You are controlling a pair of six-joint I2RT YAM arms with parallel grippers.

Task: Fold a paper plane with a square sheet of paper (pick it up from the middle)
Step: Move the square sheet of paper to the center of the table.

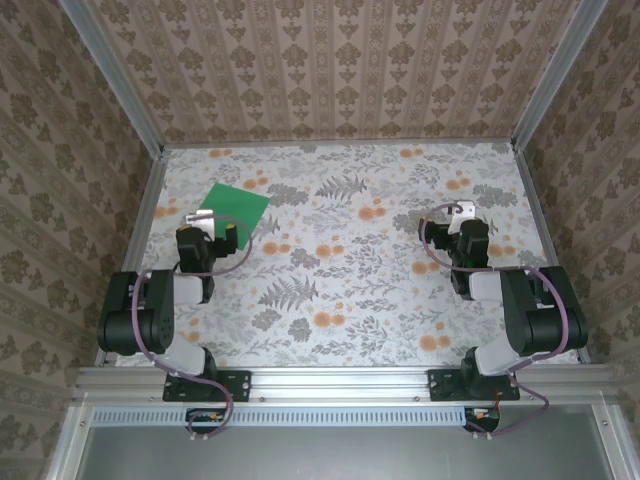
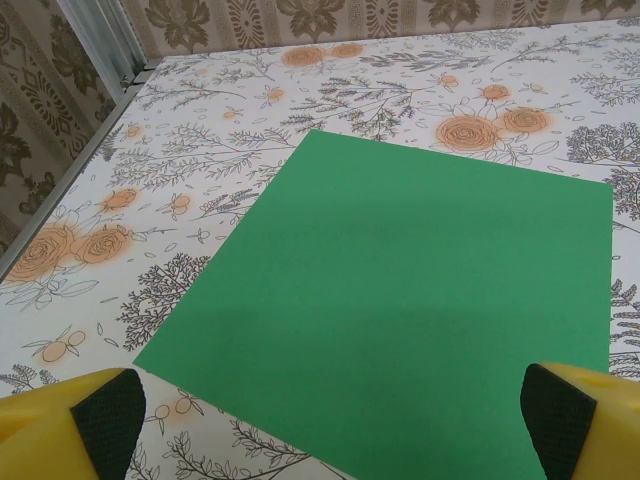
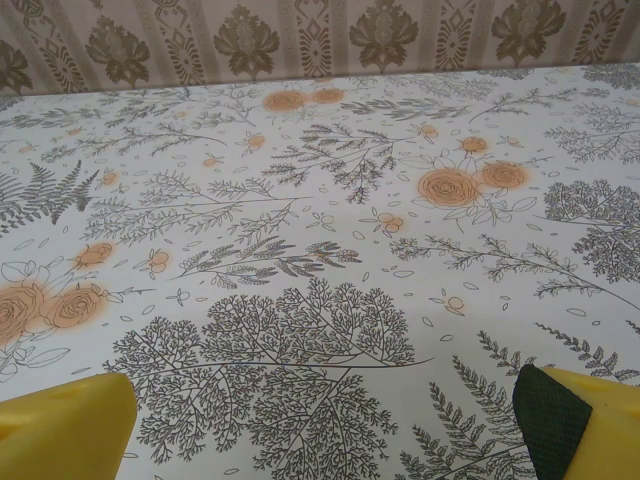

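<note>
On the far left of the desk (image 1: 350, 270), the square sheet of paper (image 2: 400, 290) is lying flat and turned a little askew. No folds are showing on it. It is not sitting inside any box or tray. It is lying right on the flowery top.

The left pincer (image 2: 330, 425) is hanging just over the near edge of the paper. Its yellow fingers with dark pads (image 2: 110, 415) are standing wide apart and are holding nothing. The right pincer (image 3: 330, 420) is waiting well apart on the right side, over bare flowers. It too is wide open and is holding nothing.

I am thinking the job is only starting, with the pick-up first. To do it well, the left pincer should be going a bit farther out, so it is sitting over the middle of the sheet and not the edge. The paper is thin and flat, so the pads should be coming down softly and closing slowly. That way a little hump may be rising between them. Squeezing too fast may be crumpling the paper or sliding it away.
</note>
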